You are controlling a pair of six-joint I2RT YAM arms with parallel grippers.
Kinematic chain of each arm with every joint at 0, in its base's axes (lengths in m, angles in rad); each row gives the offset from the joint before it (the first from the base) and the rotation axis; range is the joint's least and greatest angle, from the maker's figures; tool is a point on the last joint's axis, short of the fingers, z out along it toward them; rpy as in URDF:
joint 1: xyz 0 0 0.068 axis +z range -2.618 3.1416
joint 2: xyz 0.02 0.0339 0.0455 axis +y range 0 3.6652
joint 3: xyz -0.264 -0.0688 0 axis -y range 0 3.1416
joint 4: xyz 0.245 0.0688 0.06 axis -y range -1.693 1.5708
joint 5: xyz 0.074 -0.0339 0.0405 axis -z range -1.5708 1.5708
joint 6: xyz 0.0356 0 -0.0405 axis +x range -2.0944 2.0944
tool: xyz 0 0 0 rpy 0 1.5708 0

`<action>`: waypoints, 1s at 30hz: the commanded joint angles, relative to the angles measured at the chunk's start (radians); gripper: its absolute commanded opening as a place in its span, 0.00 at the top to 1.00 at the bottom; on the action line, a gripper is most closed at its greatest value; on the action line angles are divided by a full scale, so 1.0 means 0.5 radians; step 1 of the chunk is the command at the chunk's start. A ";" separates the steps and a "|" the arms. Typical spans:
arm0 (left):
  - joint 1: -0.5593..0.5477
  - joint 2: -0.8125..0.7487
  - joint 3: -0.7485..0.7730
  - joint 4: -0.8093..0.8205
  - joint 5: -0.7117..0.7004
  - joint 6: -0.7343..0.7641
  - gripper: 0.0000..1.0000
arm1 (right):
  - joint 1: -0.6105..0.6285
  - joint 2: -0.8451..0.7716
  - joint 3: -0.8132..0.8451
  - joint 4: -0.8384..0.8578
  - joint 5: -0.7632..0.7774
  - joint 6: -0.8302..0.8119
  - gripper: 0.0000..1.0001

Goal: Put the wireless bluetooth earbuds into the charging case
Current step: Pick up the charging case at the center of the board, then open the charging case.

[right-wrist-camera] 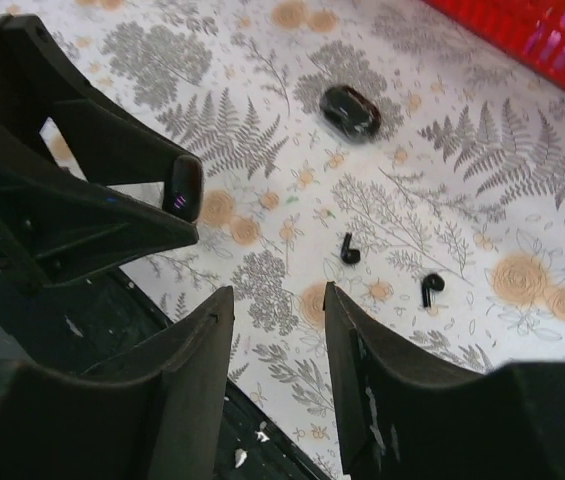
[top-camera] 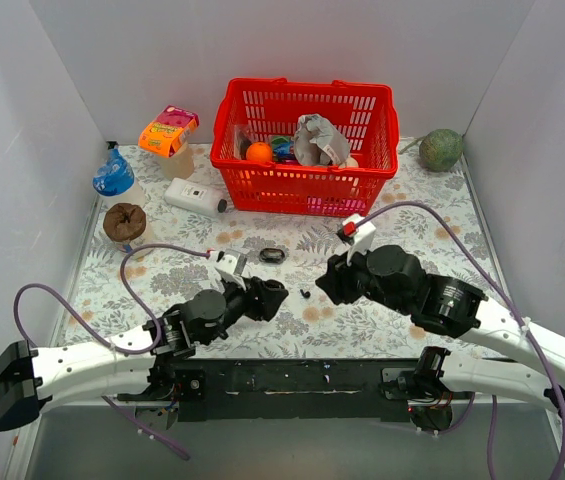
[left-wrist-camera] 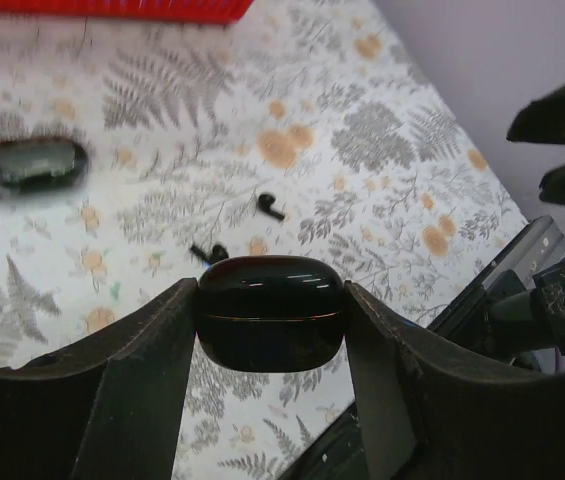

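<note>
My left gripper [left-wrist-camera: 270,305] is shut on the charging case [left-wrist-camera: 270,312], a glossy black rounded case with a seam round its middle, held well above the table. In the top view it hangs at the left gripper [top-camera: 274,293]. Two earbuds, tiny and black, lie on the floral cloth just beyond it [left-wrist-camera: 270,207] [left-wrist-camera: 209,252]. The right wrist view shows them too [right-wrist-camera: 349,249] [right-wrist-camera: 431,288], ahead of my right gripper [right-wrist-camera: 277,300]. That gripper is open with nothing between its fingers. It faces the left one across the earbuds [top-camera: 305,294].
A second black oval piece [top-camera: 273,255], ring-like from above, lies behind the grippers. At the back stand a red basket [top-camera: 307,190], a white box with a black cap [top-camera: 194,197], a blue bottle [top-camera: 114,178], an orange packet [top-camera: 167,130] and a green ball [top-camera: 441,150].
</note>
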 commanded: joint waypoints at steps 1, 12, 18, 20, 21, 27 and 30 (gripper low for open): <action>-0.007 -0.122 -0.220 0.838 0.104 0.817 1.00 | 0.005 0.098 0.320 -0.065 -0.152 -0.154 0.50; -0.004 -0.011 -0.291 1.238 0.718 1.846 1.00 | 0.001 0.457 0.741 -0.363 -0.325 -0.129 0.22; -0.004 -0.033 -0.254 1.158 0.798 1.892 1.00 | 0.001 0.586 0.809 -0.351 -0.386 -0.114 0.21; -0.004 -0.051 -0.248 1.140 0.798 1.886 1.00 | 0.001 0.635 0.815 -0.348 -0.414 -0.114 0.21; -0.007 -0.057 -0.242 1.124 0.798 1.883 1.00 | 0.001 0.647 0.812 -0.339 -0.423 -0.111 0.21; -0.007 -0.116 -0.229 1.063 0.798 1.883 1.00 | 0.001 0.709 0.763 -0.274 -0.478 -0.071 0.21; -0.007 -0.131 -0.229 1.051 0.798 1.889 1.00 | -0.002 0.733 0.735 -0.259 -0.500 -0.053 0.21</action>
